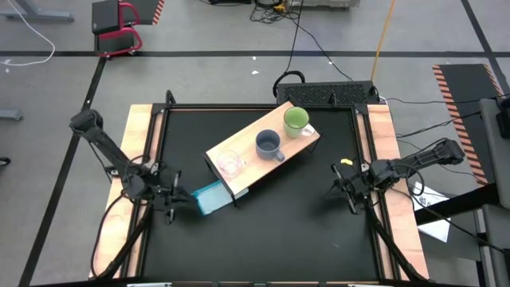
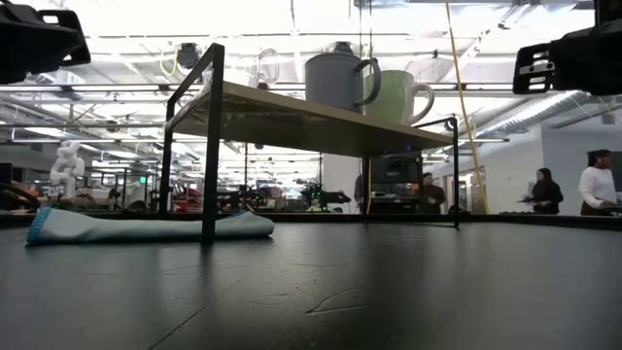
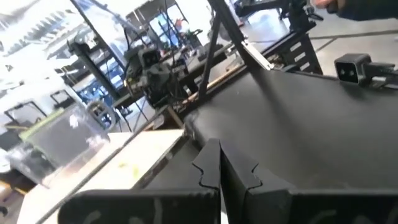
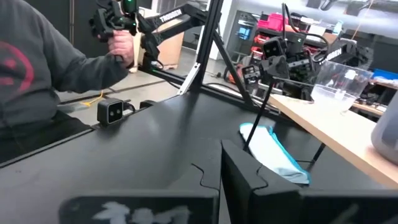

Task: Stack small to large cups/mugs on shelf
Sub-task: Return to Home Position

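From above, left claw (image 1: 170,197) and right claw (image 1: 348,188) flank the shelf (image 1: 249,143), whose top carries the glass cup (image 1: 229,164) nearest the left claw, then grey mug (image 1: 268,144), then green mug (image 1: 296,120); the level view crops both claws; wrist views show each pinched closed, empty.

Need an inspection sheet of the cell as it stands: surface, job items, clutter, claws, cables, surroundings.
Surface: black table top with wooden strips along both sides.
Job's things: shelf set diagonally. Glass cup, grey mug and green mug stand upright in a row on it.
Clutter: teal cloth on the table at the shelf's glass-cup end.
Claws: left claw shut, beside the teal cloth. Right claw shut, apart from the shelf. Neither holds anything.
Cables: loose cables on the floor beyond the table.
Surroundings: person in a grey sleeve close by. More people in the background.
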Controlling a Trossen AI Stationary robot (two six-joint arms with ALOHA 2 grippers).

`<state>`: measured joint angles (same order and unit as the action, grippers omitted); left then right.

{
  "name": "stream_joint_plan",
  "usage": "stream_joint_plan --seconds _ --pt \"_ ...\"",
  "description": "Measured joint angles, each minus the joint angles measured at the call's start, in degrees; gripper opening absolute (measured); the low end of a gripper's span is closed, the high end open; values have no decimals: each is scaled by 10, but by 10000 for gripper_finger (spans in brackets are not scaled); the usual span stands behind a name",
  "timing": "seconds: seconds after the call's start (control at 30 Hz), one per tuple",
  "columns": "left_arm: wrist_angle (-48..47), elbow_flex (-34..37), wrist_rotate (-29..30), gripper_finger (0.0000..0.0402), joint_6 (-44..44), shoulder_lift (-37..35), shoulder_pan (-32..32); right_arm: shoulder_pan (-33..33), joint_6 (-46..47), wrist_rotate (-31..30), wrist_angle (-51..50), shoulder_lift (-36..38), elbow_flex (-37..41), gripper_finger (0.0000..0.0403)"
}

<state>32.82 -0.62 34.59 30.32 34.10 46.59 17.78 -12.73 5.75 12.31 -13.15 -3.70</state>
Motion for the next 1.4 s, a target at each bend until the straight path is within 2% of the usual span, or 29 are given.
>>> stream_joint_plan --seconds 0.37,0.83,1.13,1.4 --pt "-112 0 -17 0 -20 -86 -71 -25 13 -15 7 0 0 0" --pt "-214 0 -160 0 -74 -164 -163 -32 31 -10 12 0 17 0" --pt "-228 0 -224 0 -85 -178 -223 -32 37 8 12 0 18 0" --pt "-229 0 -305 0 -111 -178 -279 -32 45 8 12 0 25 0"
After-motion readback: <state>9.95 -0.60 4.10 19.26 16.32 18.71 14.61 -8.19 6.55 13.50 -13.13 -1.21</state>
